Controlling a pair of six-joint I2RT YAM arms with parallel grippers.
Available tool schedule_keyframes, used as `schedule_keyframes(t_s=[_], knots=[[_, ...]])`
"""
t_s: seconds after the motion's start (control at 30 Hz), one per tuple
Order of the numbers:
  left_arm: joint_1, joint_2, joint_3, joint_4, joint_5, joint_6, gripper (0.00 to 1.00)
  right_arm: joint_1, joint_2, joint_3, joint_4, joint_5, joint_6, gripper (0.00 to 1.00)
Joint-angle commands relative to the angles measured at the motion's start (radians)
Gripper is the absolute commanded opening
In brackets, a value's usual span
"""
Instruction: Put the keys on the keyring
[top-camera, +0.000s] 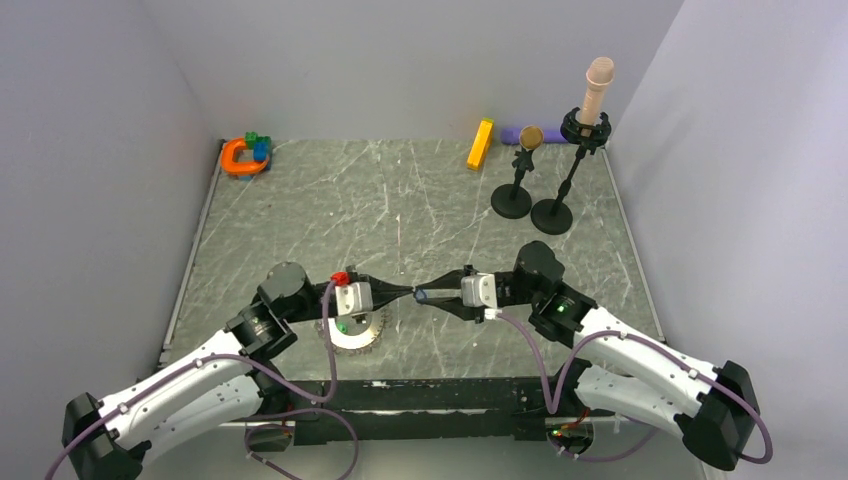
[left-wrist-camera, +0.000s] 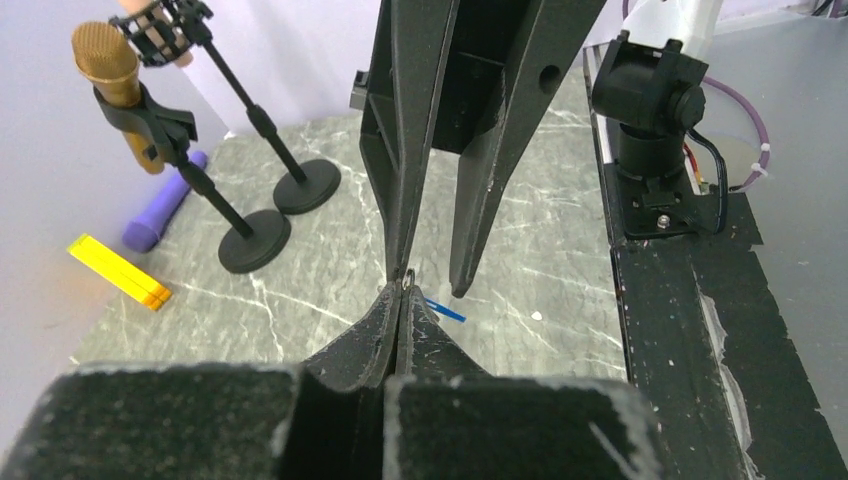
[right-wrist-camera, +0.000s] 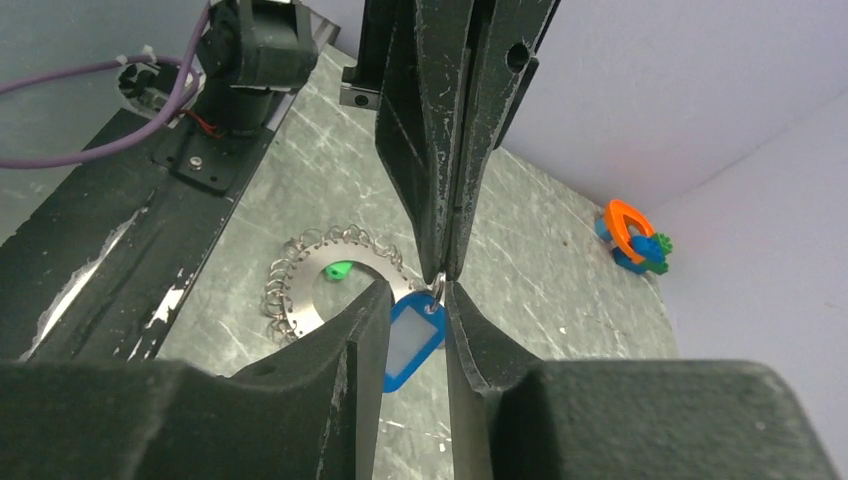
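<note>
The keyring (right-wrist-camera: 312, 268) lies flat on the table near the left arm, also seen from above as keyring (top-camera: 352, 332), with a green key (right-wrist-camera: 338, 270) in its open centre. A blue key (right-wrist-camera: 414, 342) hangs by its small metal loop from my left gripper (right-wrist-camera: 441, 276), which is shut on that loop. My right gripper (right-wrist-camera: 417, 292) stands open, one finger on either side of the blue key. From above, left gripper (top-camera: 411, 292) and right gripper (top-camera: 429, 294) meet tip to tip over the blue key (top-camera: 421, 296). A red cable connector (top-camera: 340, 277) shows beside the left wrist.
An orange horseshoe toy (top-camera: 242, 156) with coloured blocks sits at the back left. A yellow bar (top-camera: 480, 144) and a purple object (top-camera: 511, 134) lie at the back. Two microphone stands (top-camera: 512, 198) (top-camera: 552, 213) stand at the back right.
</note>
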Motion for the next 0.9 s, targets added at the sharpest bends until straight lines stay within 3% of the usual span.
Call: schedule_keyframes(t_s=[0.0,0.23,0.4,0.87], knots=[[-0.004,0.017,0.090,-0.189,-0.048,0.028,0.00,0.006,-0.009,0.065,-0.054,0.022,0.009,0.31],[-0.028,0.074,0.225,-0.436,-0.119,0.099,0.00,0.006,0.012,0.083,-0.096,0.054,0.005,0.28],[-0.033,0.064,0.227,-0.427,-0.120,0.100,0.00,0.005,0.028,0.081,-0.079,0.045,0.024,0.24],[-0.041,0.076,0.220,-0.393,-0.118,0.088,0.00,0.006,0.069,0.080,-0.057,0.043,0.076,0.22]])
